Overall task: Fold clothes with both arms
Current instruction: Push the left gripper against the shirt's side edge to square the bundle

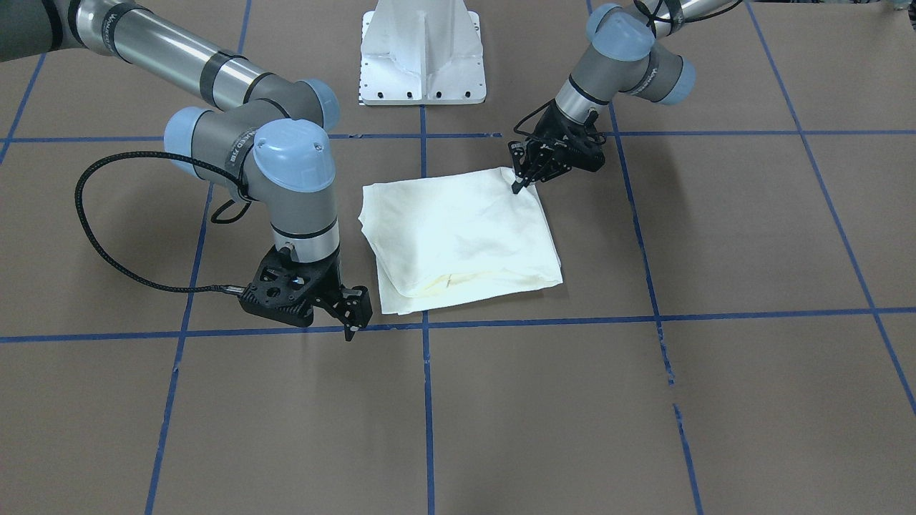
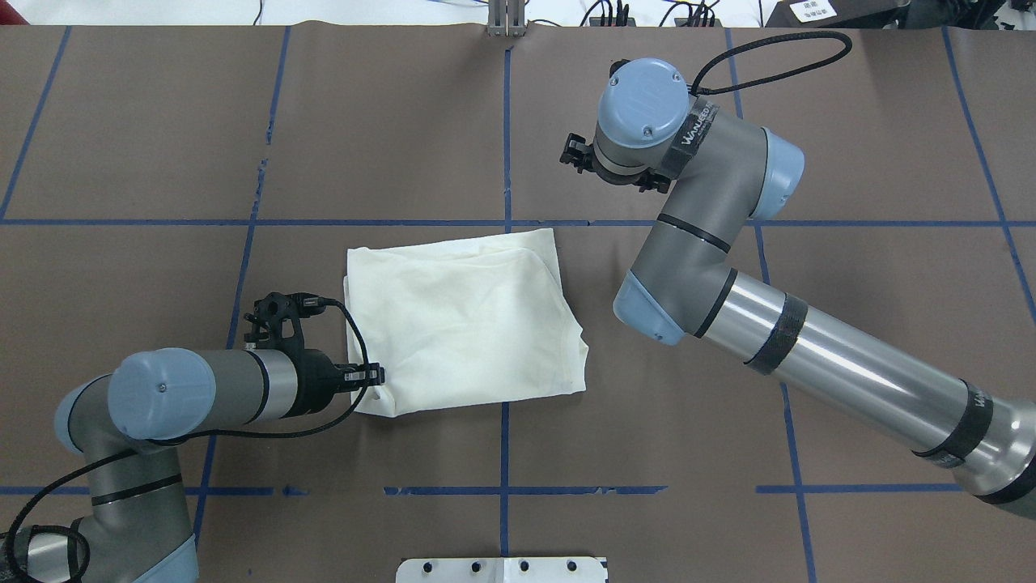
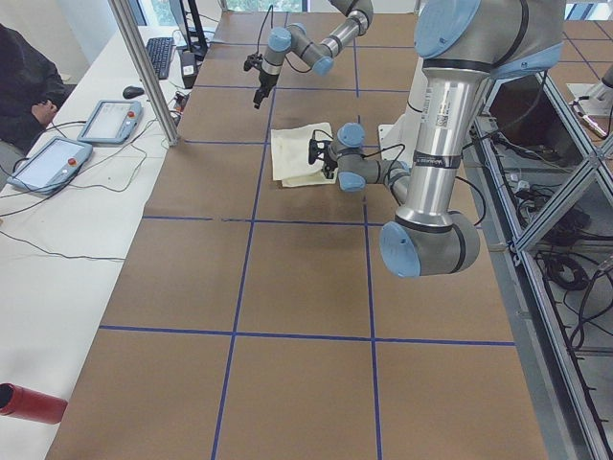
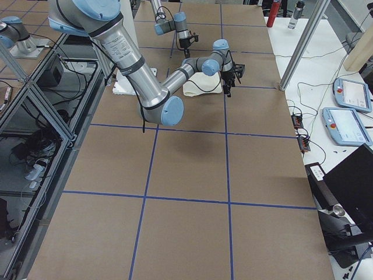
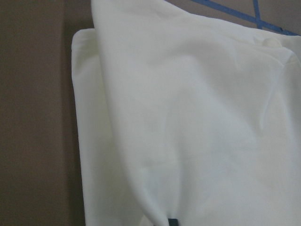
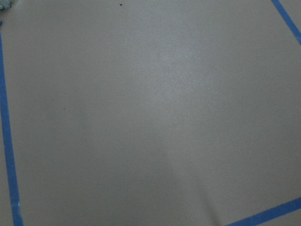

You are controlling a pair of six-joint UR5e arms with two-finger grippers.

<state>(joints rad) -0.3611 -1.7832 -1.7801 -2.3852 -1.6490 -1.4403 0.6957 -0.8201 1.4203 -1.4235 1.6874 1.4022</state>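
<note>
Shirt (image 2: 465, 320) lies folded in a near-square pad on the table (image 2: 162, 324). We see the left gripper (image 2: 377, 375) at its near left corner, fingers pinched on the cloth. The right gripper (image 2: 571, 154) hangs clear of the diagonally opposite far right corner; its fingers stand open, and we judge it has the longer reach in.

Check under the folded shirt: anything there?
Only the brown table cover shows around the shirt; its own folded layers stick out at the edges. Whatever lies beneath them is covered. The left gripper pinches one corner.
</note>
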